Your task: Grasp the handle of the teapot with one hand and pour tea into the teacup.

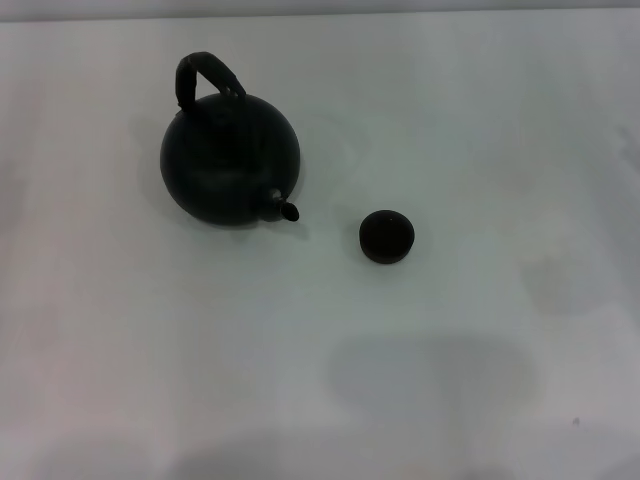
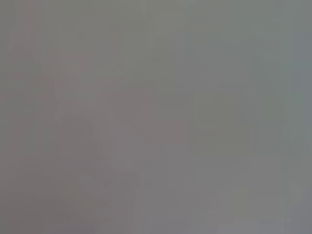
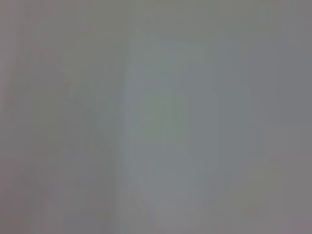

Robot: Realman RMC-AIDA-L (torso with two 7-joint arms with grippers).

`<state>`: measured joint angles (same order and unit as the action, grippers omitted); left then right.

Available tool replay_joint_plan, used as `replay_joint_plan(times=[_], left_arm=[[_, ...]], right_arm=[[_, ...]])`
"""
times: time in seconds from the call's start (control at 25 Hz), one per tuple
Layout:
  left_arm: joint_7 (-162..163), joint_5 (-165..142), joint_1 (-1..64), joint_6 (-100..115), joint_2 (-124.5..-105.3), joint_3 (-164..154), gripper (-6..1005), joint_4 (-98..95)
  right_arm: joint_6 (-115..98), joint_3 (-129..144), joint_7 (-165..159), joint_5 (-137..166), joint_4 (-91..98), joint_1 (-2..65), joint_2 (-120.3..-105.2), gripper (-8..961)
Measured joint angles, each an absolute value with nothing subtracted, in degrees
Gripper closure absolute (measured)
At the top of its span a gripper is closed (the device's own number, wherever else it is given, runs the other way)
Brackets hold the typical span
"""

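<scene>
You have a pale, plain surface (image 1: 480, 120) in front of you, and it carries only two dark things, both set toward its far half where either arm could plausibly reach them.

The larger is the teapot (image 1: 228, 160), a round black body standing upright to your left of centre. Its handle (image 1: 207, 76) arches up over the top and sits toward the far side, so a grasp from above would find it free of the body. Its spout (image 1: 284, 208) juts out low on the near right, aimed roughly at the cup; standing that way, a tilt along the spout's line would send the stream toward the cup rather than across it.

The smaller is the teacup (image 1: 386, 236), just to the right of the spout and slightly nearer you, apart from the pot and not touching it. You cannot tell from here whether it holds any tea; it looks uniformly dark.

Neither gripper shows in the head view, and both wrist views give only a blank grey field, so you cannot tell how the fingers of either arm stand. This layout fits a pot waiting to be lifted as well as one set back down after pouring.
</scene>
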<state>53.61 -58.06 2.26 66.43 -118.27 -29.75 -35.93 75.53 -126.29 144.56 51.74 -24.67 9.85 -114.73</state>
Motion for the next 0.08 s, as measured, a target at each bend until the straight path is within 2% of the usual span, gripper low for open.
replay_joint_plan(times=[0.08], left_arm=[[53.61, -58.12, 2.41, 66.47, -118.37, -29.65, 271, -35.94]], right_arm=[[75.63, -126.5, 144.89, 51.11, -24.34, 9.84, -114.72, 93]])
